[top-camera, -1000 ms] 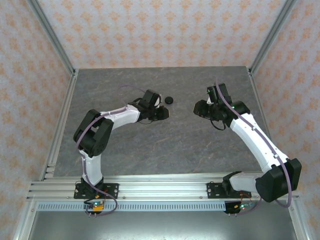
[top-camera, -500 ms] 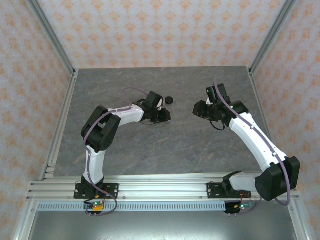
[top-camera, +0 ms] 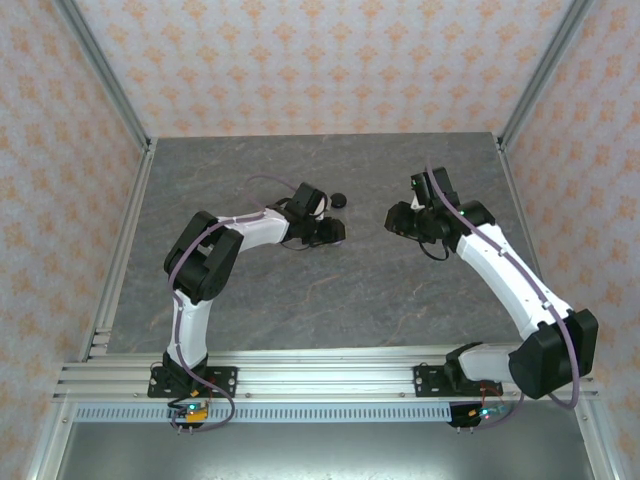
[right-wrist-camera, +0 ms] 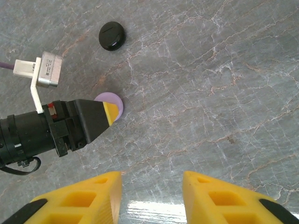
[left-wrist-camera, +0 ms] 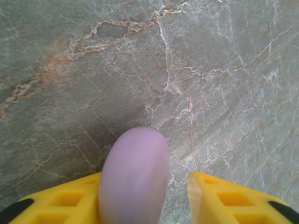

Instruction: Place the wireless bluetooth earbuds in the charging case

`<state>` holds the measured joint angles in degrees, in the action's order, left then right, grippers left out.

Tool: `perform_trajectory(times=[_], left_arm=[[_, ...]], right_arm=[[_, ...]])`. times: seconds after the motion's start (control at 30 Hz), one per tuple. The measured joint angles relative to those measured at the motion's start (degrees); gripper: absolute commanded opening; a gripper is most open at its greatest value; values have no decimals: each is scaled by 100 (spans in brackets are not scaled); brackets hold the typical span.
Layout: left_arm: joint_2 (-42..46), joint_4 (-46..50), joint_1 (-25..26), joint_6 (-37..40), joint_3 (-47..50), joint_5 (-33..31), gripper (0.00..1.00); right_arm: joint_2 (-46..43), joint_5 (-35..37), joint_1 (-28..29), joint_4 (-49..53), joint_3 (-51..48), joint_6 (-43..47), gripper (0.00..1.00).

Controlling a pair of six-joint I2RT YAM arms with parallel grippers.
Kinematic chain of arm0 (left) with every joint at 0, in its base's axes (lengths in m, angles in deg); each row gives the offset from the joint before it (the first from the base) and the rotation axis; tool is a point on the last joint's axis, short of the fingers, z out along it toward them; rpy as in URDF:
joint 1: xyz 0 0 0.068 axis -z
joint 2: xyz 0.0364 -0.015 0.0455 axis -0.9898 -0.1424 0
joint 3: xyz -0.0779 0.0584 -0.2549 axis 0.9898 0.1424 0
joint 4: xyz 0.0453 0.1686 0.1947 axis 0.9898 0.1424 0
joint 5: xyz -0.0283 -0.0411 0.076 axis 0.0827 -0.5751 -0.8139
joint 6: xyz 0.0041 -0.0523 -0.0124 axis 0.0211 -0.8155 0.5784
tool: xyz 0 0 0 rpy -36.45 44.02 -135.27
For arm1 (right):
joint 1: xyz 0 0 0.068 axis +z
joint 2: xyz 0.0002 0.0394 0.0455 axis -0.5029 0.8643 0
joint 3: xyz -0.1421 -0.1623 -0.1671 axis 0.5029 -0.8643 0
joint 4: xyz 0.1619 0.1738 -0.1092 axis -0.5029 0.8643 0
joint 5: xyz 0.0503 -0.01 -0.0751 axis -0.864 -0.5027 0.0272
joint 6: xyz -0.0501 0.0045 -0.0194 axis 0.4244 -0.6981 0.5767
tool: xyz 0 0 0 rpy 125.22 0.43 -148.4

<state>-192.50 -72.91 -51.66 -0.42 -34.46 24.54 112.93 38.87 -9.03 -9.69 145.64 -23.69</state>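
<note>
A pale lavender round charging case [left-wrist-camera: 134,177] sits between my left gripper's [left-wrist-camera: 145,181] yellow fingers. It touches the left finger, and a clear gap separates it from the right finger [left-wrist-camera: 219,198], so the jaws are open. From the right wrist the lavender case [right-wrist-camera: 115,102] peeks out past the left gripper's fingertip [right-wrist-camera: 108,113] on the table. A black round case [top-camera: 338,201] lies just beyond the left gripper [top-camera: 340,231]. My right gripper [right-wrist-camera: 152,182] hovers open over bare table, with nothing between its fingers. The earbuds are out of view.
The grey marble table [top-camera: 300,290] is walled by aluminium posts and patterned panels. The right gripper [top-camera: 397,218] faces the left one across a short gap. The black case [right-wrist-camera: 111,36] lies beyond the left arm's wrist camera [right-wrist-camera: 46,70].
The left jaws have parted from a shut grip on the lavender case. The left gripper moved slightly down. The right arm has barely moved.
</note>
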Motion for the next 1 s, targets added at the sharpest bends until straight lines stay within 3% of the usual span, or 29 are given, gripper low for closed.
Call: perform_trajectory(times=[0.33,0.53,1.0], left_arm=[[238,376,20,306,26,-518,73],[907,815,11,632,179,-1069,75],[2872,1912,9,1215,817,-2750,76]], right_arm=[[35,164,0,0,0,55,42],[52,774,0,-17,-131,118,43],[-382,2964,0,-748,-1064,551,47]])
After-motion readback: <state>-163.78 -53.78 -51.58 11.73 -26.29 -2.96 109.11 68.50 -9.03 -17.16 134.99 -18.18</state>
